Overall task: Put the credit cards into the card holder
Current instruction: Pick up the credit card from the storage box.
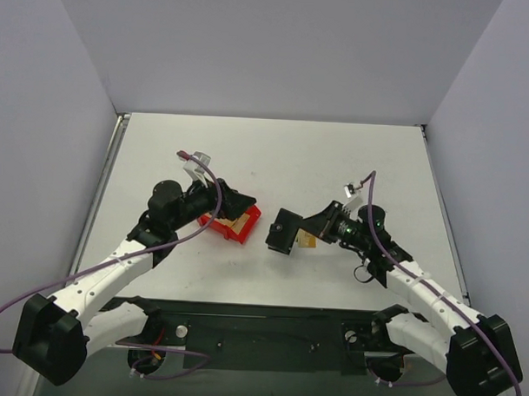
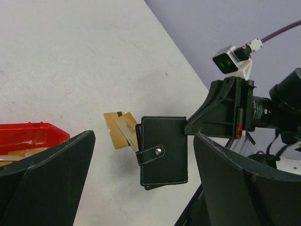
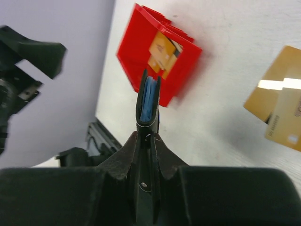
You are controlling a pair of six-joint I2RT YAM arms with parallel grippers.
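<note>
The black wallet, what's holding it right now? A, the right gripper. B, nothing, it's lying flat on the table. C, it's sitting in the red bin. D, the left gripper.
A: the right gripper is shut on one edge of the wallet, while the left gripper stands open with nothing between its fingers.
</note>
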